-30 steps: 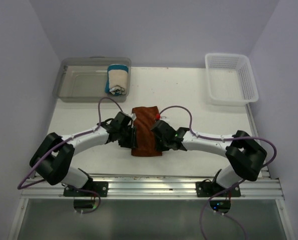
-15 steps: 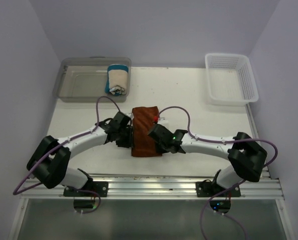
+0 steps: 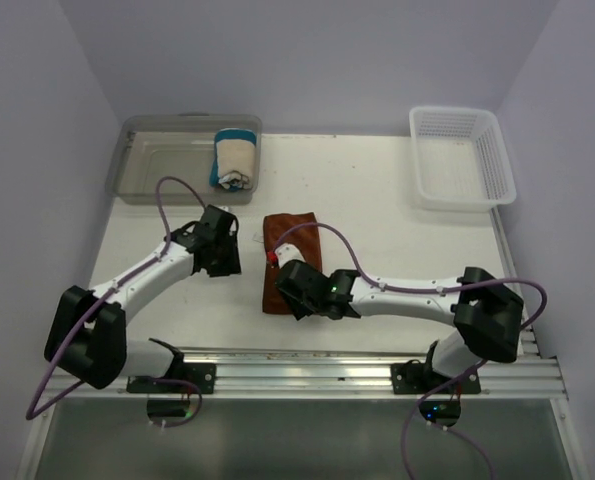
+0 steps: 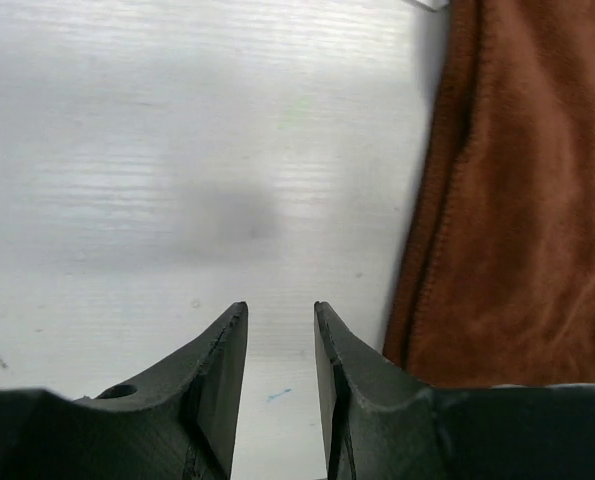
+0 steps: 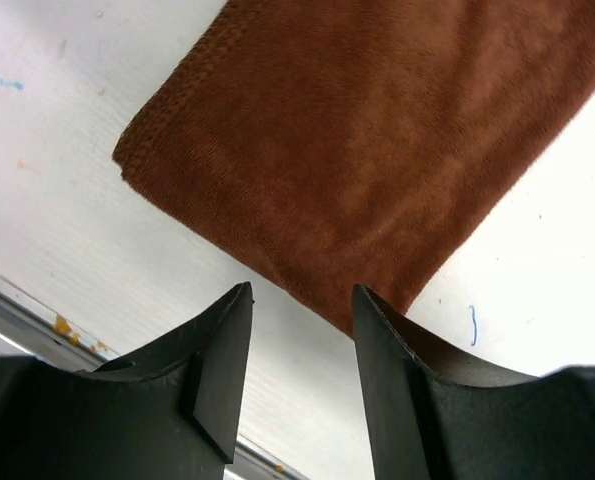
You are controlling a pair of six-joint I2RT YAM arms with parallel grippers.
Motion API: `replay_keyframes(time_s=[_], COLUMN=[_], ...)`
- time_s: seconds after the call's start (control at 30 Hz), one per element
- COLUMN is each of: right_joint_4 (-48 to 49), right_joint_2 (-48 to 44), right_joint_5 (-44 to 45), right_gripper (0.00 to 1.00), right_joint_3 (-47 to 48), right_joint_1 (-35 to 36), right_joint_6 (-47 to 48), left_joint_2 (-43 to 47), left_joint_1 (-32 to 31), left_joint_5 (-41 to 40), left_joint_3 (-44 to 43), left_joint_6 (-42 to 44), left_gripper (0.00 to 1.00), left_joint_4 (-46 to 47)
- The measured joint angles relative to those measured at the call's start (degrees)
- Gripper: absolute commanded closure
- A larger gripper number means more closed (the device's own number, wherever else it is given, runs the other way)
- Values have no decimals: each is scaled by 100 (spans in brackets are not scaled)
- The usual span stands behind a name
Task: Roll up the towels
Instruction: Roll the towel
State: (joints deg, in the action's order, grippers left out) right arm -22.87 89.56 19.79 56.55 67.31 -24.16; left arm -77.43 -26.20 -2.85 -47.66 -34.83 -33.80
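The rust-brown towel lies on the table as a flat folded strip running near to far. It also shows in the left wrist view and in the right wrist view. My right gripper is open and empty, just above the towel's near end. My left gripper is narrowly open and empty over bare table, to the left of the towel and apart from it. The cream towel with blue edges sits rolled inside the clear bin.
A white mesh basket stands at the back right. The clear plastic bin is at the back left. The metal rail runs along the table's near edge, close to the right gripper.
My left gripper has pulled away leftward from the towel's side. My right gripper has turned and risen a little. The towel has stayed flat.
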Motion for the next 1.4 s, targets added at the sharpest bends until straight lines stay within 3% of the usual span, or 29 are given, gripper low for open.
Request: replay_keyframes(time_s=[0.13,0.47,0.57,0.63,0.73,1.4], right_joint_4=[131,356,463,520,577,37], right_joint_2=[103,826,922,933,905,459], right_joint_5=[-173,-278,-271,-249,-243,-1502], right_gripper=[49,52,70,91,100,100], right_joint_3=[2,15,4,-15,-42,13], right_joint_1=[48,105,105,101,101,-92], right_joint_6=[542,1231,1300,1327,1346,1283], left_joint_2=[260,302,282,280,282,651], left_joint_1=[330,363,363,363,363,350], left_joint_5=[11,282,343,387,428,748], left_joint_3=[184,387,389,389,411,632], left_joint_6=[0,-2,-4,-2,-4,63], left_gripper=[62,61,61,61,60,56], left_joint_4=[-59,-17,-15,-13,-11,-13])
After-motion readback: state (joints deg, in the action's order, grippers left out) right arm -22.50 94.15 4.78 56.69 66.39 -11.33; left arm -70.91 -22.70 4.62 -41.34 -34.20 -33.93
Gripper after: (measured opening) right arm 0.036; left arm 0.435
